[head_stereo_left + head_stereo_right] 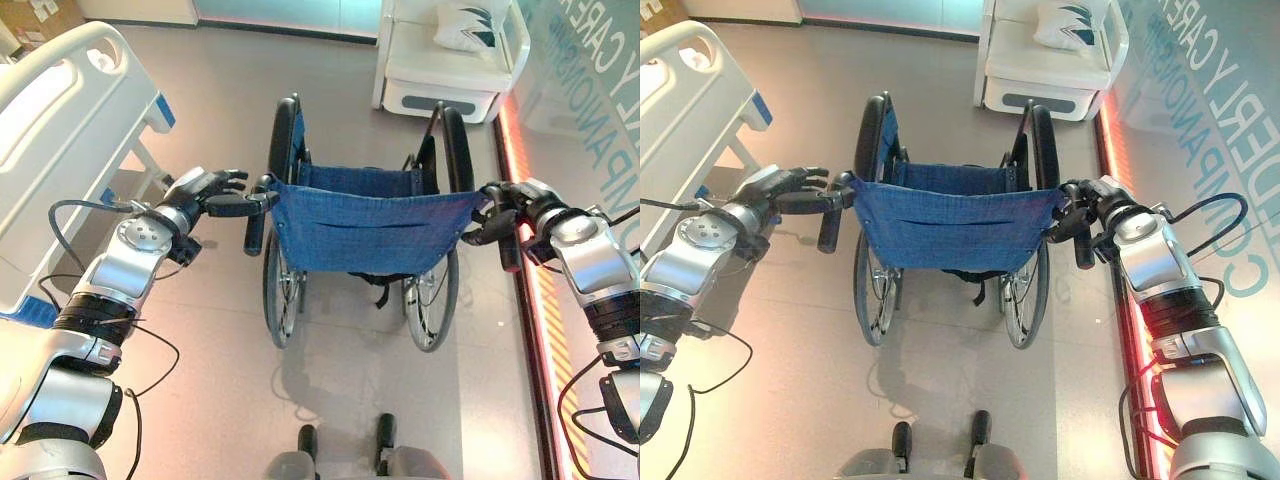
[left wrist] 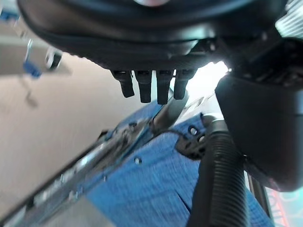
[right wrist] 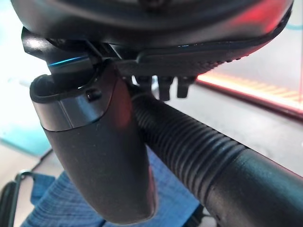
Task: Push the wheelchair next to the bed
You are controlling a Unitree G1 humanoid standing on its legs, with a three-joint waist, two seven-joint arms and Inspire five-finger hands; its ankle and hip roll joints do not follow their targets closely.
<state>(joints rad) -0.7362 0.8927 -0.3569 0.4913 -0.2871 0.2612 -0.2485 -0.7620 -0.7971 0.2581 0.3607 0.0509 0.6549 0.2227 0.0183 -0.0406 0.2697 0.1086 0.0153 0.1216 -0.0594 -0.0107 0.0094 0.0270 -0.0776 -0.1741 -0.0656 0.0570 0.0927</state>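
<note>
Plainly, wheelchair (image 1: 365, 235) has blue fabric back, black handles.

Wheelchair (image 1: 365, 230) between both hands, bed (image 1: 60, 130) left

The wheelchair (image 1: 365, 230) stands in the middle of the floor (image 1: 200, 400), the bed (image 1: 60, 130) to its left, an armchair (image 1: 450, 60) beyond it holding a cushion (image 1: 470, 25).

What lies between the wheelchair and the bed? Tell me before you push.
Bare floor, seen in the left eye view. The bed stands to the left of the wheelchair, apart from it. The left hand at the push handle reaches across the near end of that gap.
</note>
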